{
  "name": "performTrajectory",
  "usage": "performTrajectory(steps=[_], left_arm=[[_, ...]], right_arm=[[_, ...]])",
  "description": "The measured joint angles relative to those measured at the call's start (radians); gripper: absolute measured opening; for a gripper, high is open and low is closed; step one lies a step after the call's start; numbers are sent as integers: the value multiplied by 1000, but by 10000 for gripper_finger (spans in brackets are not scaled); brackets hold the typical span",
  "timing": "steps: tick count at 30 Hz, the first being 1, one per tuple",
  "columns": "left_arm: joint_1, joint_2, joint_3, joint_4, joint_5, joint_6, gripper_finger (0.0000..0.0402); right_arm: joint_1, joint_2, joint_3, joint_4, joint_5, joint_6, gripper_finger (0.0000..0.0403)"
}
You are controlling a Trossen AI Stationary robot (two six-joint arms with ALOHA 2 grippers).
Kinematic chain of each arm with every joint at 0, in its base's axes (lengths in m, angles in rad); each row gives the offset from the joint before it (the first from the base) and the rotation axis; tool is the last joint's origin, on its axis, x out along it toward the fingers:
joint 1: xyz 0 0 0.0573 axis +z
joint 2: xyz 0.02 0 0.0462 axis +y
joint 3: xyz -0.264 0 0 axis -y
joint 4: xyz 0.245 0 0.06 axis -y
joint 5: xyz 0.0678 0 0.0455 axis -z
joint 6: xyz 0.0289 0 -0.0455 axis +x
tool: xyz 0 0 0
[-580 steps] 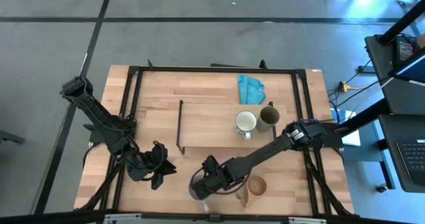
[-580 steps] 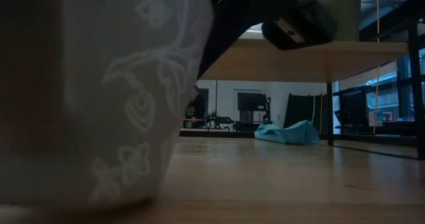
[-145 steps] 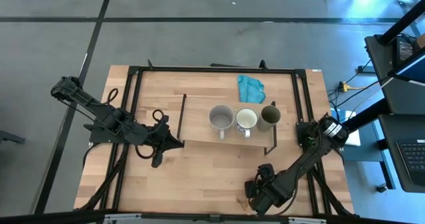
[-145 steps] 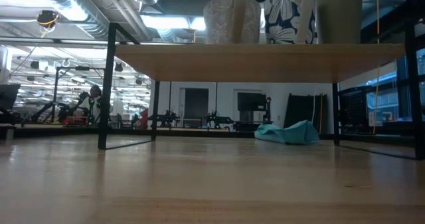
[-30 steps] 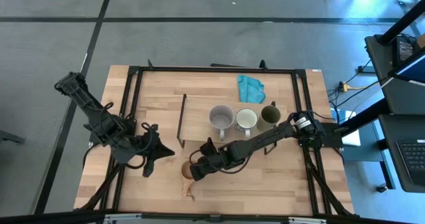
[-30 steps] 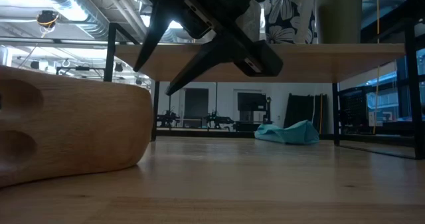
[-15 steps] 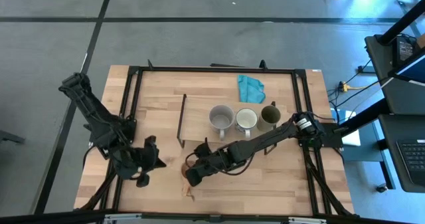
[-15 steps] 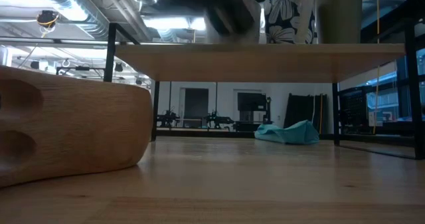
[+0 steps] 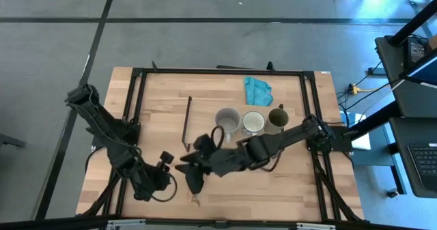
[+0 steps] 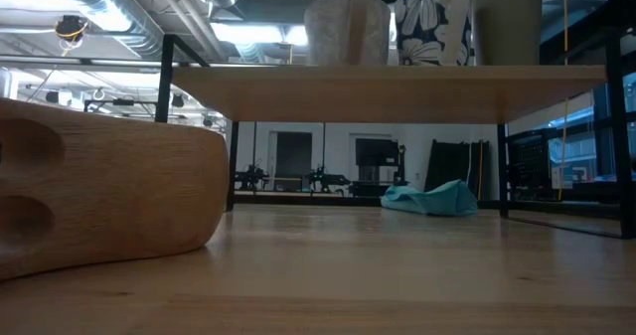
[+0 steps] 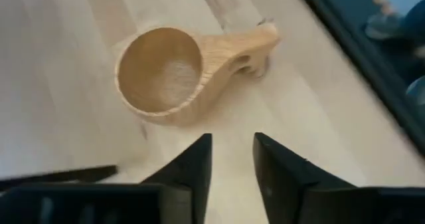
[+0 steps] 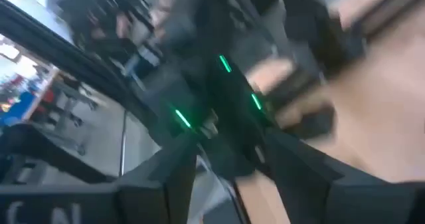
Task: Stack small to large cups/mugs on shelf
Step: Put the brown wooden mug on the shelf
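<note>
high view, table: light-wood tabletop (image 9: 157, 100) in a black frame, grey floor around it.
high view, shelf: shelf (image 9: 205, 124) mid-table; grey cup (image 9: 227, 121), white cup (image 9: 253, 123), olive cup (image 9: 276, 119) in a row on it; teal cloth (image 9: 257, 90) behind the shelf.
high view, arms: left gripper (image 9: 162, 172) in front of the shelf's left end; right gripper (image 9: 193, 168) just beside it, in front of the shelf.
low view: wooden cup (image 10: 99, 201) on the tabletop in front of the shelf, close to camera; workshop room with ceiling lights beyond.
left wrist view: wooden cup on bare wood, ahead of the fingers (image 11: 192, 164); jaws spread, nothing between them.
right wrist view: blurred; fingers (image 12: 292, 164) apart, holding nothing.
</note>
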Motion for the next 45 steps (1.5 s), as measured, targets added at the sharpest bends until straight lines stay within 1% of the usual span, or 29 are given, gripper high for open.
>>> performTrajectory(steps=[1, 3, 6, 10, 14, 20, 23, 28, 30, 36, 40, 45], left_arm=[[7, 10, 0, 3, -8, 30, 113], [18, 24, 0, 10, -21, 105, 130], [39, 33, 0, 37, -20, 226, 144], [75, 38, 0, 73, 1, 372, 146], [108, 61, 0, 97, 58, 463, 147], [130, 132, 0, 196, 121, 583, 147], [141, 170, 0, 213, 123, 602, 147], [173, 212, 0, 220, 127, 619, 147], [184, 222, 0, 222, 144, 639, 147], [222, 228, 0, 229, 197, 650, 147], [257, 228, 0, 229, 190, 643, 142], [283, 228, 0, 234, 176, 591, 143]], right_arm=[[0, -1, 28, -1, 13, -23, 186], [-1, -39, 1, 72, 21, -52, 197], [0, -84, -5, 68, 46, -72, 211], [5, -119, -4, 69, 127, -99, 217], [6, -135, -4, 65, 217, -133, 218], [6, -152, -3, 78, 294, -132, 218], [5, -159, -3, 92, 330, -139, 218], [-3, -186, -3, 108, 334, -145, 218], [-4, -196, -3, 108, 341, -156, 218], [-3, -220, -3, 108, 353, -159, 218], [0, -220, -3, 104, 352, -158, 218], [6, -221, -3, 104, 351, -156, 218]])
